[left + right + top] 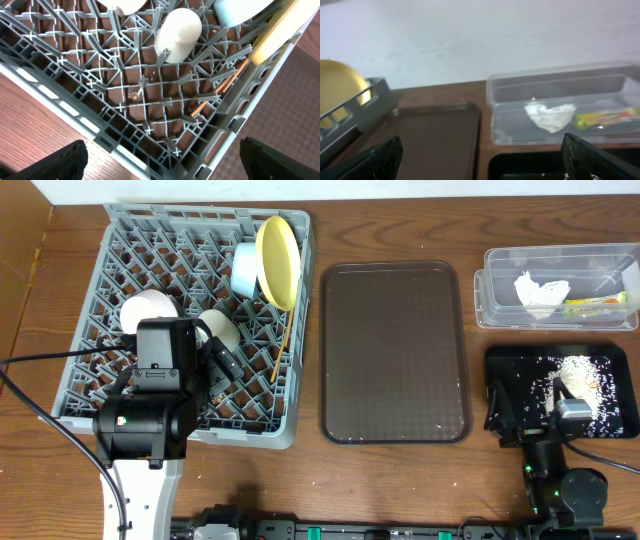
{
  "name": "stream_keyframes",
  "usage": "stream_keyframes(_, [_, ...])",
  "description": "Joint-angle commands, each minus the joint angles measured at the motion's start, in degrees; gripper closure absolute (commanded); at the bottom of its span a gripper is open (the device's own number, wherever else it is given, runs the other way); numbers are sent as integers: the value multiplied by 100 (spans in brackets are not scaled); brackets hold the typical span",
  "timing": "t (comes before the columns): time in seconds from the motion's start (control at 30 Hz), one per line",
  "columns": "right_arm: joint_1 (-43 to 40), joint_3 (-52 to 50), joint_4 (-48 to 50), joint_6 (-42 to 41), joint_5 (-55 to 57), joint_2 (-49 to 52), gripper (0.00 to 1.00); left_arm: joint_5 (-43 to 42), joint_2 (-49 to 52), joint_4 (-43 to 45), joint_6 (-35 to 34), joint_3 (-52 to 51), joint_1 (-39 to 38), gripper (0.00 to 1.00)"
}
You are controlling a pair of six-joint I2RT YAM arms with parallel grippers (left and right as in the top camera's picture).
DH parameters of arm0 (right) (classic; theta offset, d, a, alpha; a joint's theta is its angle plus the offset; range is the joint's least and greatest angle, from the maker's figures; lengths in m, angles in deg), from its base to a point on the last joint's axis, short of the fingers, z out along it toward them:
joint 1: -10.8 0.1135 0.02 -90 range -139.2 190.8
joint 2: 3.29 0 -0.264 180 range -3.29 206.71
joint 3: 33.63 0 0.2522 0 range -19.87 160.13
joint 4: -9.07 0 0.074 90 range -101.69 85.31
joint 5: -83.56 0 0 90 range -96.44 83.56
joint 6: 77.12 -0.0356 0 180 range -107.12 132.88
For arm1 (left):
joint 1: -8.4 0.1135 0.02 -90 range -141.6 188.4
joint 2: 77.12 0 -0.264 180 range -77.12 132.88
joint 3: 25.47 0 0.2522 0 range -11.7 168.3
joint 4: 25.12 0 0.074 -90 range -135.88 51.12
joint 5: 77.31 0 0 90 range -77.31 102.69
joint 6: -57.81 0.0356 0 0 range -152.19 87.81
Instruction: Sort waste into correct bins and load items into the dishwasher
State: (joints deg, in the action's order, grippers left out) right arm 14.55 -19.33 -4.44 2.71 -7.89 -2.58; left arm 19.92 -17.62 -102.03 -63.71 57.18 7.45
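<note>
Grippers sit nearest, at the 6 o'clock side of the tabletop (400,480). The left gripper (165,167) hangs over the near half of the grey dish rack (130,240), its jaws spread wide with nothing between them. The right gripper (482,167), toward 4 o'clock, stands just as wide and empty at the near edge of the black bin (500,362), where beige crumbs (578,372) lie scattered.

Between rack and bin lies the dark brown tray (393,350), with a few pale specks on it.

Inside the rack, the chopsticks (281,350) lie among the pegs at its 3 o'clock side. The cream cup (218,328) rests near the middle, with the pinkish-white bowl (148,308) at the cup's 9 o'clock. Farther back, toward the rack's 1 o'clock, the pale yellow plate (278,260) stands on edge, the light blue bowl (245,268) just beside it at its 9 o'clock.

Farthest, at the tabletop's 2 o'clock, the clear tub (500,260) holds the crumpled napkin (540,292), with the yellow-green wrapper (595,304) at the napkin's 3 o'clock.
</note>
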Motion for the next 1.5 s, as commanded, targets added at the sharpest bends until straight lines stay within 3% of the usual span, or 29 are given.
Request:
stream_keyframes(0.0, [-157,-22,33,127,210,-42,1,-13,-2,-24,-7,83,17,2])
stream_keyframes(0.23, [-393,-22,584,173,210,-44,1,-13,-2,-24,-7,83,17,2])
stream_keyframes(0.5, [-404,-22,-485,310,197,-44,1,-13,-2,-24,-7,83,17,2])
stream_keyframes(0.67, [-404,-22,-472,754,138,-44,1,-13,-2,-24,-7,83,17,2])
stream_keyframes(1.47, [-407,-22,-459,745,140,-42,1,-13,-2,-24,-7,83,17,2])
